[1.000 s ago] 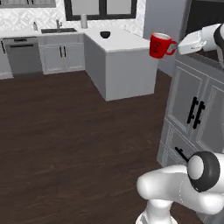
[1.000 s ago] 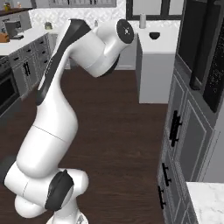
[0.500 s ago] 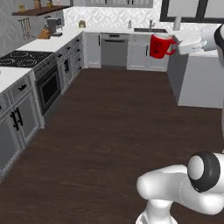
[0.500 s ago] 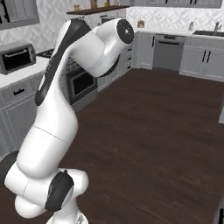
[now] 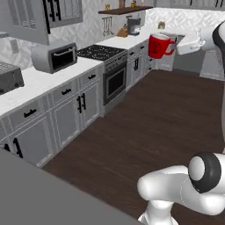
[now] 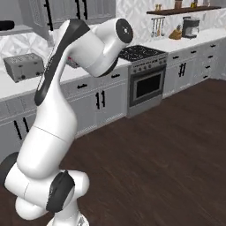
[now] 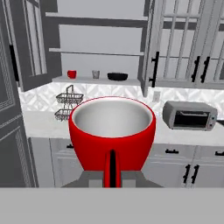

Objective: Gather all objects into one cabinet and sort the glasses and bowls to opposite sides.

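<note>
My gripper (image 5: pixel 174 45) is shut on the side handle of a glossy red cup (image 5: pixel 159 45), held upright in the air well above the floor. In the hand view this cup (image 7: pixel 112 130) sits close in front, handle toward the camera, covering the fingertips. Beyond it the grey upper cabinet (image 7: pixel 98 81) stands with its door (image 7: pixel 31 43) swung open to the left. On its lower shelf stand a small red cup (image 7: pixel 71 74) at the left, a grey-beige cup (image 7: pixel 96 74) beside it, and the black bowl (image 7: pixel 117 76) toward the right.
A toaster oven (image 5: pixel 55 56) and a silver toaster (image 6: pixel 24 66) stand on the white counter (image 5: pixel 39 85). A stove (image 5: pixel 99 52) with oven lies further along. A wire rack (image 7: pixel 65 107) stands under the cabinet. Closed pane-door cabinets (image 7: pixel 188 43) hang to its right. The dark wood floor (image 5: pixel 145 118) is open.
The whole picture has swept from the island, past the sink wall, to the counter with stove and toaster: the base has turned. The red cup stays in my shut gripper.
</note>
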{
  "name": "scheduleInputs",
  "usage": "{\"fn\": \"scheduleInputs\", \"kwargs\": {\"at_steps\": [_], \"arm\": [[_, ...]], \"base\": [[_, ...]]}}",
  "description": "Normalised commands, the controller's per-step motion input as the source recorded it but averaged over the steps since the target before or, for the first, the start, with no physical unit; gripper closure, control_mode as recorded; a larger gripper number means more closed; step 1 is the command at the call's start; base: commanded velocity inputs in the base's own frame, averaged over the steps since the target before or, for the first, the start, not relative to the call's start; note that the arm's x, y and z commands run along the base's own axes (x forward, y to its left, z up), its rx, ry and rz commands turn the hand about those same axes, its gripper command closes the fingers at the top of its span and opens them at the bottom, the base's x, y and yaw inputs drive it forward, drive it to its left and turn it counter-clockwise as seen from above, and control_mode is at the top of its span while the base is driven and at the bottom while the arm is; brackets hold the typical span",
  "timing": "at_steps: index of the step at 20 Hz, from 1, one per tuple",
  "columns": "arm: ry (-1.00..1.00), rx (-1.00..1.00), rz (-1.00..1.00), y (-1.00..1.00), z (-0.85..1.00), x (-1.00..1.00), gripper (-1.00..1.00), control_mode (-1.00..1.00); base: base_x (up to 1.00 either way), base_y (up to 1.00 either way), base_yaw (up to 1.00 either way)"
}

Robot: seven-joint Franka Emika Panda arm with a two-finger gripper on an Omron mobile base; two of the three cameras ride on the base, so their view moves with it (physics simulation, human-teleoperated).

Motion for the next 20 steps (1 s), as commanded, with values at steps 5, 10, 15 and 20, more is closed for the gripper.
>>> {"fn": "scheduleInputs", "kwargs": {"at_steps": [5,10,15,20], "arm": [[0.00,0.00,0.00,0.00,0.00,0.00,1.00,1.00],[0.00,0.00,0.00,0.00,0.00,0.00,1.00,1.00],[0.00,0.00,0.00,0.00,0.00,0.00,1.00,1.00],[0.00,0.00,0.00,0.00,0.00,0.00,1.00,1.00]], "base": [[0.71,0.03,0.49],[0.69,0.19,0.47],[0.45,0.31,0.48],[0.59,0.28,0.31]]}}
